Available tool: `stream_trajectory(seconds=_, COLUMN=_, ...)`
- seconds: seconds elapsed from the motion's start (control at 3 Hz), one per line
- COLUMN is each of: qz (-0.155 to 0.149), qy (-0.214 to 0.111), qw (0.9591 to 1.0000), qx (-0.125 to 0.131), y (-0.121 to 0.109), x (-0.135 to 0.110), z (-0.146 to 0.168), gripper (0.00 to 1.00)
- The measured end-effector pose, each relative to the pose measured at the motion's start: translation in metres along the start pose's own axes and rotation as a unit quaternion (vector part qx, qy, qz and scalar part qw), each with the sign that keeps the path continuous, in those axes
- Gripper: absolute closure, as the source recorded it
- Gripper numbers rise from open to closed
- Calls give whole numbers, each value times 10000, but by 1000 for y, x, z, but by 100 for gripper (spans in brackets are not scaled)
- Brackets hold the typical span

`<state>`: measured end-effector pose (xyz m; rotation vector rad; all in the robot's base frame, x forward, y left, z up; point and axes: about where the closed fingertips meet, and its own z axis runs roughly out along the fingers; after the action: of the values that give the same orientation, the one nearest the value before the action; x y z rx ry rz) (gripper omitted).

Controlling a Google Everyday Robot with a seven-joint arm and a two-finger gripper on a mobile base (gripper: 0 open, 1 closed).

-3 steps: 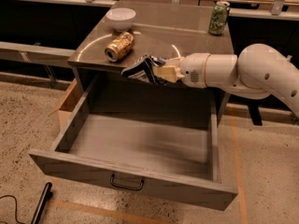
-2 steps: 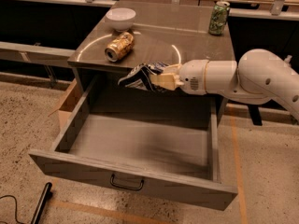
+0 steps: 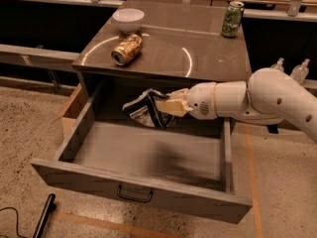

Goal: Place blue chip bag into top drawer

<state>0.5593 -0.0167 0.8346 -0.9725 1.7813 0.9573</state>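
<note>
The gripper [image 3: 171, 105] holds the blue chip bag [image 3: 144, 109], fingers clamped on it. It hangs over the open top drawer's [image 3: 148, 197] back edge.

A grey cabinet [image 3: 198, 48] stands on speckled floor [image 3: 29, 123] crossed by orange tape [image 3: 249, 157].

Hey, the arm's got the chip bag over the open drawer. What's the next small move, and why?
Probably lower the tool a little, then let go. It grips the blue chip bag over the rear of the open top drawer, and the bag appears to hang above the drawer floor, so a short descent should let it land inside without bouncing out.
</note>
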Motion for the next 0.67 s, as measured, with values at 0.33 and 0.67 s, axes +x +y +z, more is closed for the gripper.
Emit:
stream_trajectory(seconds=0.33, qz=-41, qy=205, qw=9997, qx=-112, y=3, x=29, z=19, gripper=100)
stream_trajectory(seconds=0.67, qz=-186, qy=471, qw=9986, qx=-164, y=3, x=54, z=38, gripper=85)
